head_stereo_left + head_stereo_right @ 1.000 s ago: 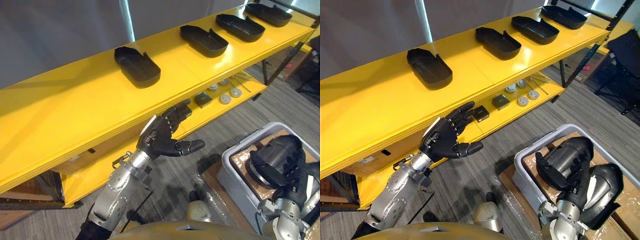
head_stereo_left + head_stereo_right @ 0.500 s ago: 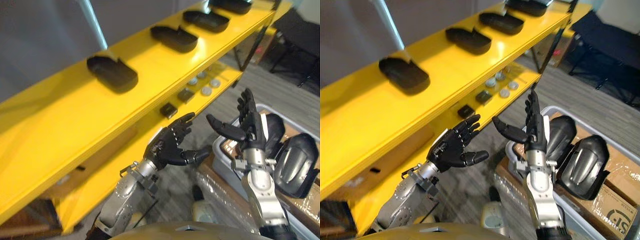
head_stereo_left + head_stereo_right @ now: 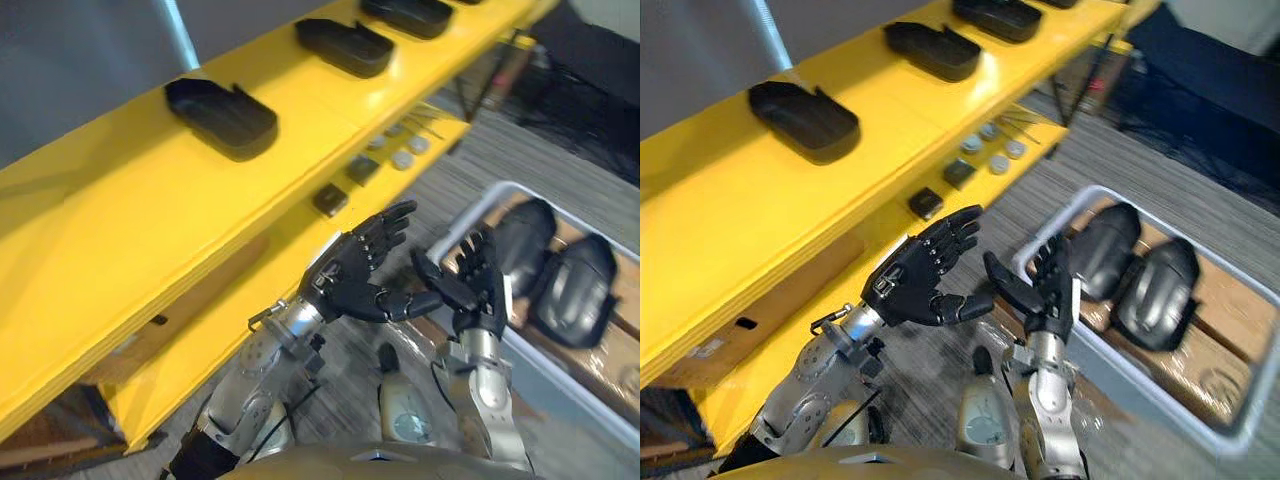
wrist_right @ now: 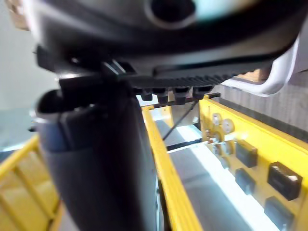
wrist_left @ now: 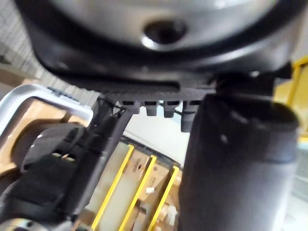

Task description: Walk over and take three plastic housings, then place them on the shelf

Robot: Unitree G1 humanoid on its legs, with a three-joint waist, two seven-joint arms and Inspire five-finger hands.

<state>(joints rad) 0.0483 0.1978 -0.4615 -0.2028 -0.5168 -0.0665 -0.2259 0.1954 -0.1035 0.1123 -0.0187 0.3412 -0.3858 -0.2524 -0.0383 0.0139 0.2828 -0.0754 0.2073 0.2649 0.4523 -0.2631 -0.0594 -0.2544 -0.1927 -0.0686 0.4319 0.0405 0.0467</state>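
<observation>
left robot hand [image 3: 352,283] raised, fingers straight | right robot hand [image 3: 476,293] likewise

Grey wall [image 3: 90,50] fills 10–12 o'clock, w/ a pale vertical strip [image 3: 180,28] at abt 11. Yellow shelf unit [image 3: 120,230] runs diagonally from 8 to 1 o'clock, upper board over lower board [image 3: 170,380]. Dark upright post [image 3: 1085,85] at 1–2. Grey striped carpet [image 3: 530,140] from 3 to 6 o'clock. Dark furniture [image 3: 1200,80] at 2, too blurred to tell what.

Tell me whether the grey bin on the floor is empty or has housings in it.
Not empty. Two dark plastic housings lie side by side inside the grey bin, on brown cardboard.
</observation>
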